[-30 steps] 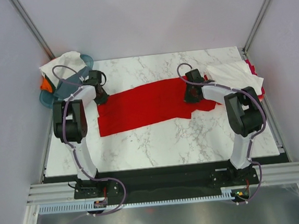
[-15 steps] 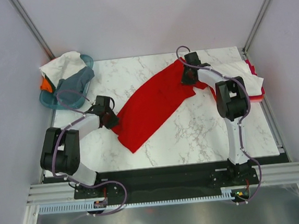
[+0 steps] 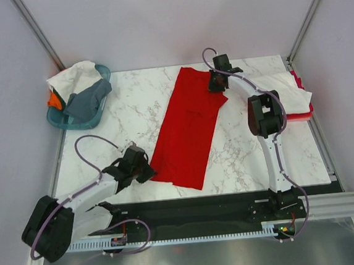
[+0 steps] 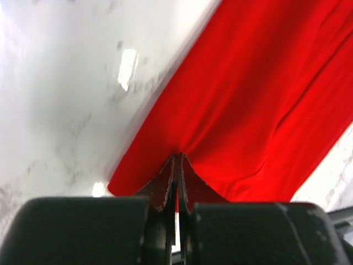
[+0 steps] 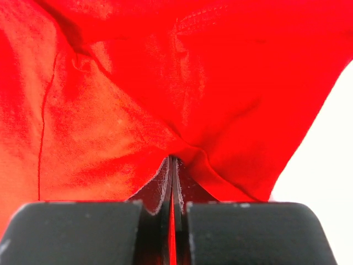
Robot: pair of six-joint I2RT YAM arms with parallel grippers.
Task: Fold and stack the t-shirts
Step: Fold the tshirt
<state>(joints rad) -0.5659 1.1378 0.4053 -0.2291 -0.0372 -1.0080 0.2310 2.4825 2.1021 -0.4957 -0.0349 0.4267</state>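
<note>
Top external shows us a marble table (image 3: 260, 156) between grey walls (image 3: 155, 23), teal basket (image 3: 57, 120) upper left. Our left gripper (image 3: 150, 171) and right gripper (image 3: 213, 87) each clamp the red t-shirt (image 3: 186, 131).

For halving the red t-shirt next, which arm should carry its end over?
Right, probably: the right tool grips the far end of the red t-shirt and can draw it nearer; the left tool holds the near corner.
</note>
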